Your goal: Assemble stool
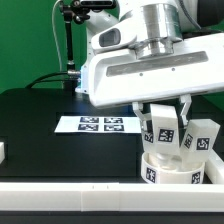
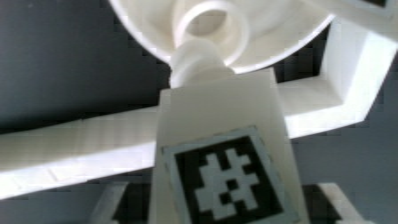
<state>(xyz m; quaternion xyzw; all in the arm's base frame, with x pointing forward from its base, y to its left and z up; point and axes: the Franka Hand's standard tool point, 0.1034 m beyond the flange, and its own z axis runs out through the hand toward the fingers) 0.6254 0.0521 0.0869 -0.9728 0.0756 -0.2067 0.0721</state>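
Only the wrist view shows the leg [image 2: 217, 140] tip meeting the seat [image 2: 267, 35].

Arm over stool, exterior view.
Gripper [image 1: 165, 122] low above round seat [image 1: 172, 167]; tagged legs [image 1: 163, 127] upright; grip seemingly on one.

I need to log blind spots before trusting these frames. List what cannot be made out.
- Gripper: in the exterior view the arm's white housing covers the tops of the jaws.
- Seat: in the exterior view the legs hide part of it.
- Leg: close and blurred in the wrist view, its tag cropped.
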